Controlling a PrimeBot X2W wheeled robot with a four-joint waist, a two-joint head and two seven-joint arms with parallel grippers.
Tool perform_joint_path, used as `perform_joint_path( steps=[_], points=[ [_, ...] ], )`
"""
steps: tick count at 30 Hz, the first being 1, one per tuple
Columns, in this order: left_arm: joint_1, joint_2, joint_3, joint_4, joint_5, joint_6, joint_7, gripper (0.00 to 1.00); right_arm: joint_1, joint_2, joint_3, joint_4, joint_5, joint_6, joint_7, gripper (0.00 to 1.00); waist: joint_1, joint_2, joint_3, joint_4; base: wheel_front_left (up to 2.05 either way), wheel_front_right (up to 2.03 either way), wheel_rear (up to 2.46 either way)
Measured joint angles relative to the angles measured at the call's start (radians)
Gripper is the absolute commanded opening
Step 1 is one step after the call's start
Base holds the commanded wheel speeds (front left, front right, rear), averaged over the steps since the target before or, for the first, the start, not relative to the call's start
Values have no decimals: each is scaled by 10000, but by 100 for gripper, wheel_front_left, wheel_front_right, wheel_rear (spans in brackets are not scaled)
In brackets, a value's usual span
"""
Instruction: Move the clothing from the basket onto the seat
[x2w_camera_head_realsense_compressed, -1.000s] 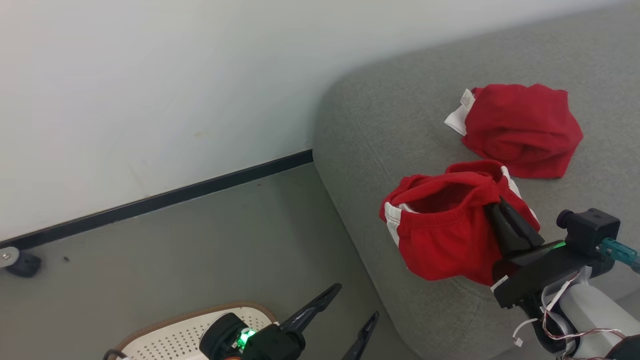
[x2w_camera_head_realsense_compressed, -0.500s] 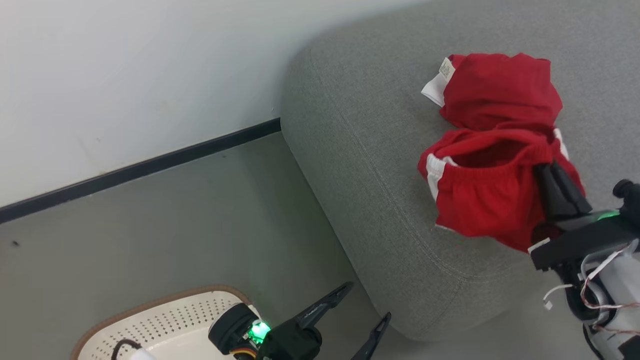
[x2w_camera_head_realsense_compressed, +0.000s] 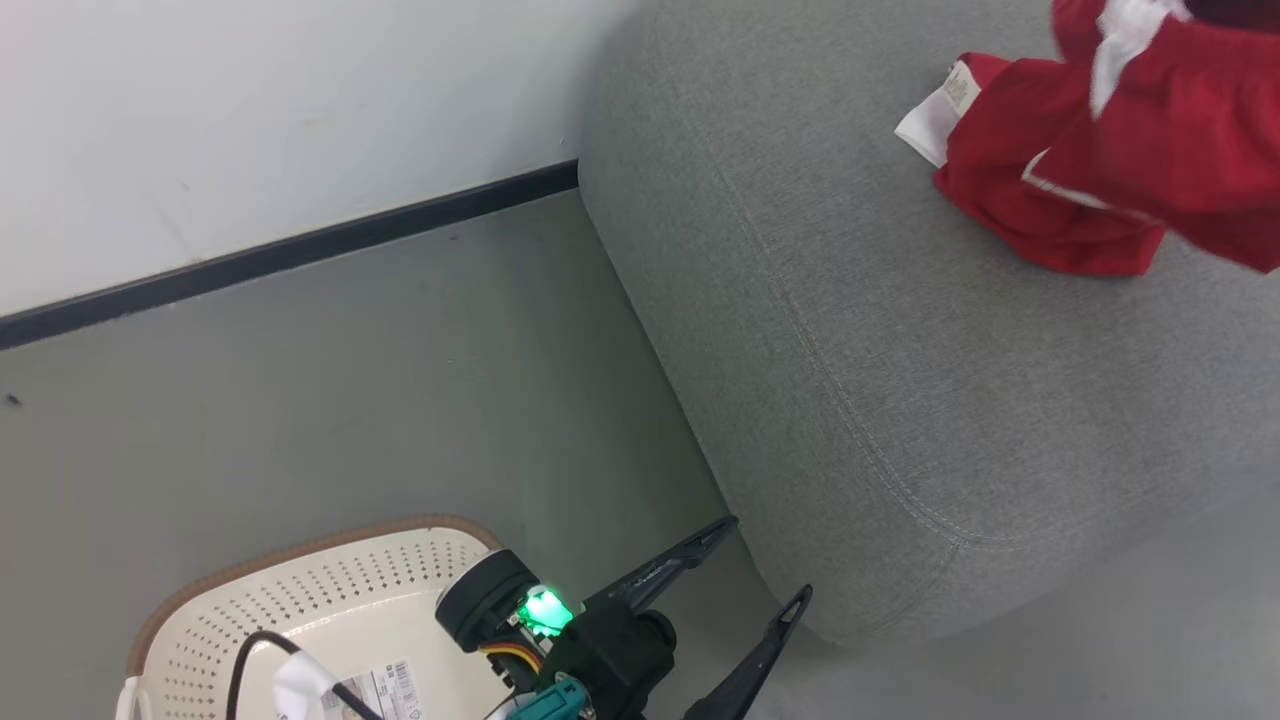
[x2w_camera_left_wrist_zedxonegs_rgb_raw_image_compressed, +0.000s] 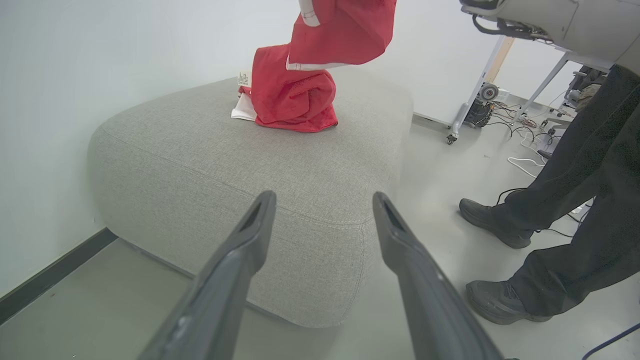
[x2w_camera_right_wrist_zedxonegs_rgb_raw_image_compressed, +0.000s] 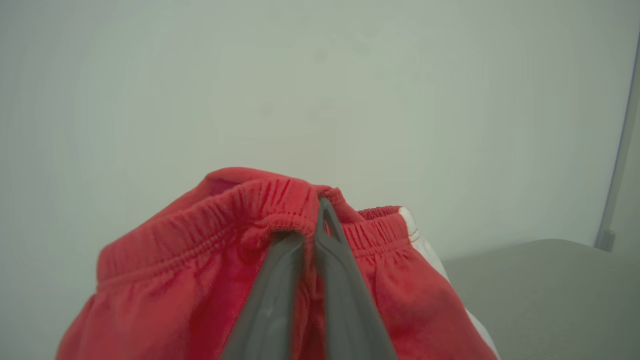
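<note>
Carrying phase, judged close to its end. Right claw (x2w_camera_right_wrist_zedxonegs_rgb_raw_image_compressed: 320, 217) is pinched together on the elastic waistband of the held red garment (x2w_camera_right_wrist_zedxonegs_rgb_raw_image_compressed: 190, 270), with a fold of cloth bunched between the fingers. Gripping the thick band gives a firm hold and lets the rest hang free.

In the left wrist view that garment hangs in the air over the far part of the seat (x2w_camera_head_realsense_compressed: 900, 400). Its lower edge is just above or touching the second red garment (x2w_camera_head_realsense_compressed: 1020, 200); can't tell which. The second piece lies crumpled on the seat's far right, white care label (x2w_camera_head_realsense_compressed: 930, 125) sticking out to the left.

Left claw (x2w_camera_head_realsense_compressed: 766, 558) has fingers spread wide and holds nothing. It sits low over the floor, between the basket (x2w_camera_head_realsense_compressed: 330, 590) and the near corner of the seat, probably parked there for another pick.

Basket is on the floor, near left. The part of its inside in view is bare plastic with a sticker (x2w_camera_head_realsense_compressed: 385, 690); the rest is cut off, so remaining clothing is unknown.

Next move, as a guess: lower and release onto bare cushion beside the heap. A drop near the rounded edge could let the cloth slide off. Person's legs (x2w_camera_left_wrist_zedxonegs_rgb_raw_image_compressed: 575, 170) stand right of the seat, well apart from the clothing.
</note>
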Motion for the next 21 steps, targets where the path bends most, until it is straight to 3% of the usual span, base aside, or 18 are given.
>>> perform_joint_path(
  steps=[8, 21],
  points=[
    [-425, -150, -184, -293, 430, -86, 178, 100, -1487, -945, -1407, 1041, 58, 159, -71, 0, -1, 0, 836, 725, 0, 0, 0],
    [-1075, -169, -251, -520, 715, -163, 351, 100, -2112, -1308, -2656, 2736, 470, 201, -71, 0, -1, 1, 2226, 1602, 0, 0, 0]
  ],
)
